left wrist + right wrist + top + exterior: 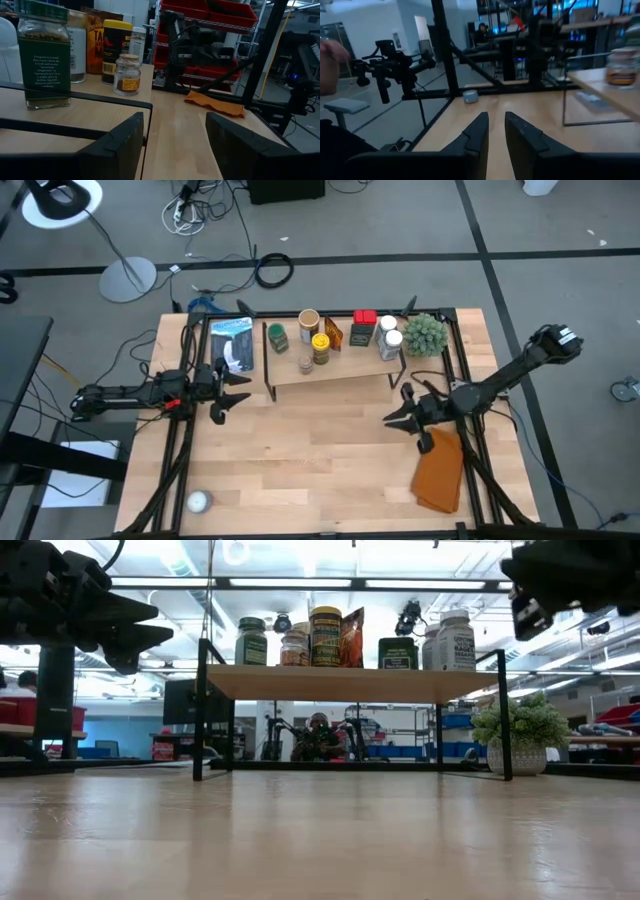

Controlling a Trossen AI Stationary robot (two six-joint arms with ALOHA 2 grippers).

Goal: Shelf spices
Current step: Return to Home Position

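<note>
Step in hand: the shelving is looking all but done; both arms are hovering over the tabletop (320, 470) with nothing in their jaws.
Spices: the jars and tins (322, 335) are standing in a row on the shelf (335, 370), which is sitting near the far edge of the tabletop; the low view is showing them upright on the plank.
Left gripper (228, 392): it is hanging near the shelf's left end, jaws standing partly apart and gripping nothing, pointing along the plank.
Right gripper (397, 417): it is hanging in front of the shelf's right end, jaws drawn to a narrow gap, empty.
Leftover: a small round pale thing (198, 501) is lying near the front left corner; whether it is a spice I cannot tell.
Bystanders: the orange cloth (440, 470) is lying towards the front right corner, the green plant (424, 333) beside the shelf's right end.
Next move, as a judgement: if the round thing belongs, the left arm is needing to swing to the front corner and widen its jaws; otherwise both arms are free to retire.
</note>
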